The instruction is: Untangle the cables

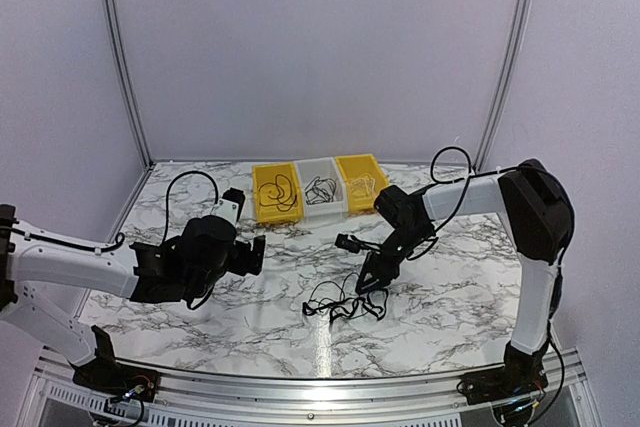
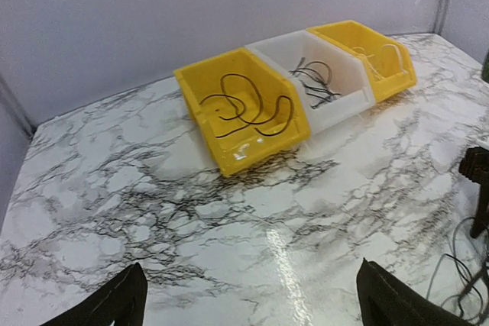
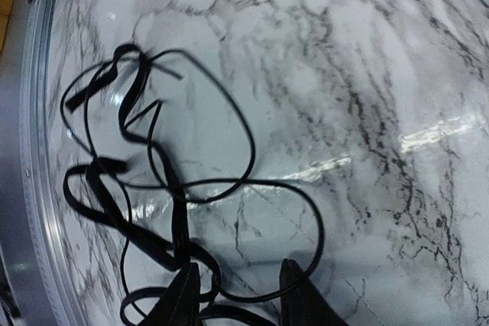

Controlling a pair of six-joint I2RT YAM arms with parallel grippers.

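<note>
Black fingers [image 3: 183,299] of the right gripper [image 3: 241,295] stand moderately apart at the bottom of the wrist view. One strand of the cables [image 1: 346,304] crosses the gap between them. The pads do not look pressed on it, so I judge this gripper to be open around the strand, not gripping it.

Just beyond the fingertips the rest of the tangle lies flat on the marble-patterned table [image 2: 229,219]. Its loose loops cross one another, with a few thicker plug ends toward the near edge. From above, the right arm angles down onto the far side of the heap. That probably lets it take an outer loop without pushing into the knot's middle.

The left gripper [image 2: 250,280] is spread wide and holds nothing. It hovers over bare table to the left of the tangle, well apart from it, and its camera looks toward the back of the table. It seems parked there to leave the right arm room, ready to pin or take a second strand.

Farther back three bins sit side by side and touching: a yellow bin [image 2: 263,150], a white bin [image 2: 340,112] and a second yellow bin [image 2: 393,82]. The first two hold dark cords. The third holds something pale that I cannot make out. They look like the places for freed cables, which would explain why the heap lies in front of them.
</note>
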